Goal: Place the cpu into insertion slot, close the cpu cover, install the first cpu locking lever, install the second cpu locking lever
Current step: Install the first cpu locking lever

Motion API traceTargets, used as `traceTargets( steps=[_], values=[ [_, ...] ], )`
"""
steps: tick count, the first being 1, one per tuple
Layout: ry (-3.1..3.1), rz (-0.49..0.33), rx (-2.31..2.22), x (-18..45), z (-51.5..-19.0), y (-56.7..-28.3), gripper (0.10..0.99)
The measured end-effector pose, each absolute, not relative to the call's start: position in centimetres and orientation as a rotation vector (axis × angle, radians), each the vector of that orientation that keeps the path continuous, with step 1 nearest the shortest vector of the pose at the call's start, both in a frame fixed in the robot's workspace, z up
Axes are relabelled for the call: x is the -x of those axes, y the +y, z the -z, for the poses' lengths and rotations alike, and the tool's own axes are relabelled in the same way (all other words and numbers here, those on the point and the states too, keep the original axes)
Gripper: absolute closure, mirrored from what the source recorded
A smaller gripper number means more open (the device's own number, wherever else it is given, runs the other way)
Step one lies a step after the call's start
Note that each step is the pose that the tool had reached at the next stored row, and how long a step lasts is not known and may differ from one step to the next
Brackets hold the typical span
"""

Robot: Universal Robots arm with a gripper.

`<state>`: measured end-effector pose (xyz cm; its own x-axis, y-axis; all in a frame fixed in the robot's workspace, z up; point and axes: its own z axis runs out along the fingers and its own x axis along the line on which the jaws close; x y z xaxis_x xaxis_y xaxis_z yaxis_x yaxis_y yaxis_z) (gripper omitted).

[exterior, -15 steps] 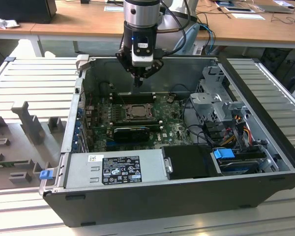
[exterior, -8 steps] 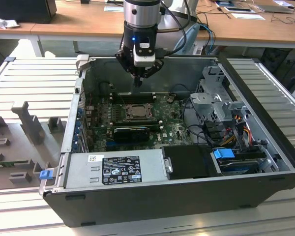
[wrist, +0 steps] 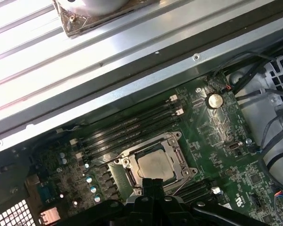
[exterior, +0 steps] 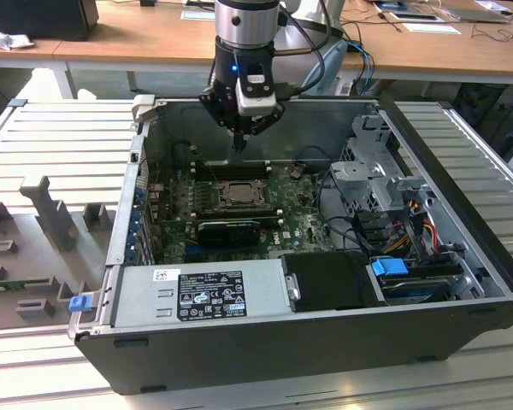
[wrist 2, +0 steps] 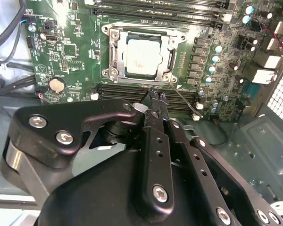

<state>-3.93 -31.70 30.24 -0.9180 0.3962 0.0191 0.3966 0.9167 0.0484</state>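
— Near the upper middle of the exterior view, the gripper (exterior: 238, 142) is seen hanging inside the computer case (exterior: 325, 128), above the motherboard (exterior: 303, 224). How is it set?

— Its fingers are drawn fully together, and nothing is seen held between them.

— And where is the cpu found?

— The cpu (exterior: 238, 196) is seated at the middle of the board, directly below the gripper in that frame and apart from it. In the second wrist view the cpu cover (wrist 2: 116, 54) is seen lying flat around the chip.

— What could go wrong from this position?

— A thin locking lever (wrist 2: 183, 100) is seen running out from a corner of the cover, just beside the fingertips (wrist 2: 153, 97). It is judged to be unlatched, though whether it is touched cannot be told. If it were pushed off-centre by so narrow a tip, it could slip free and snap away. Were the tip lowered too far inward, the cover or the chip could be scratched. The memory slots (wrist 2: 127, 89) lying between the cover and the fingertips could likewise be struck.
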Motion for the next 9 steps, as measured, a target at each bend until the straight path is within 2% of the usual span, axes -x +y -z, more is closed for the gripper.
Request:
traceTargets(
  steps=[9],
  values=[
    [-3.087, 0.080, 0.518, 3.93, -30.23, -31.70, 0.980]
  ],
)
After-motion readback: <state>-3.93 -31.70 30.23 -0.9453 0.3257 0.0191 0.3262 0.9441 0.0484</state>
